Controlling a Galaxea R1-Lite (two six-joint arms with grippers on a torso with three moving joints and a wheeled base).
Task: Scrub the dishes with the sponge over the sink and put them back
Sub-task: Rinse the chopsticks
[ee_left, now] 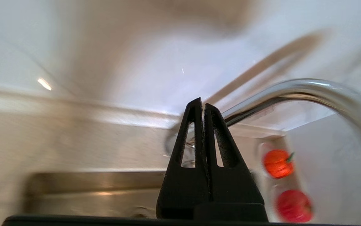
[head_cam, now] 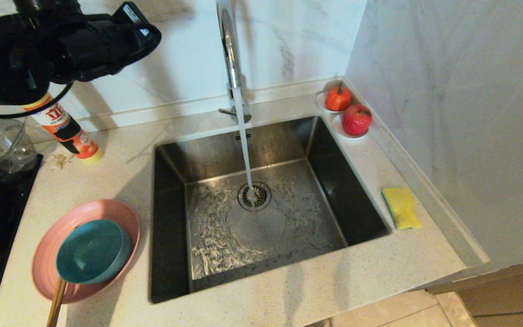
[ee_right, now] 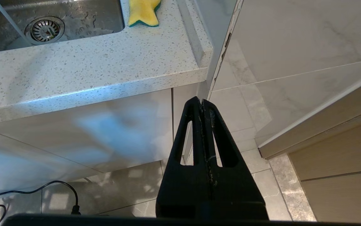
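Speckled pale stone countertop [head_cam: 288, 290] runs along white marble-look walls, with the large square stainless-steel sink [head_cam: 261, 209] set into its middle. Water streams from the tall chrome faucet [head_cam: 230, 54] onto the round strainer drain [head_cam: 254, 196], so the basin floor is wet.

On the counter's left side, close to its front edge, the wide shallow pink plate [head_cam: 107, 213] carries the smaller teal-blue bowl [head_cam: 91, 252], and thin wooden chopsticks [head_cam: 57, 302] lean out from under the bowl past the plate's front rim. The rectangular yellow foam sponge [head_cam: 402, 208] lies on the counter at the sink's right edge, near the right wall; its dark green layer shows underneath in the right wrist view.

The left gripper [ee_left: 203, 108] is up by the back wall, above the counter's rear left, with its fingers pressed together on nothing and pointing toward the faucet. The right gripper [ee_right: 201, 105] hangs parked in front of the counter, above the height of its top, clamped shut and empty.

Judging from this, the water is running. Sponge and dishes sit untouched, so picking up, scrubbing over the sink and putting back all remain.
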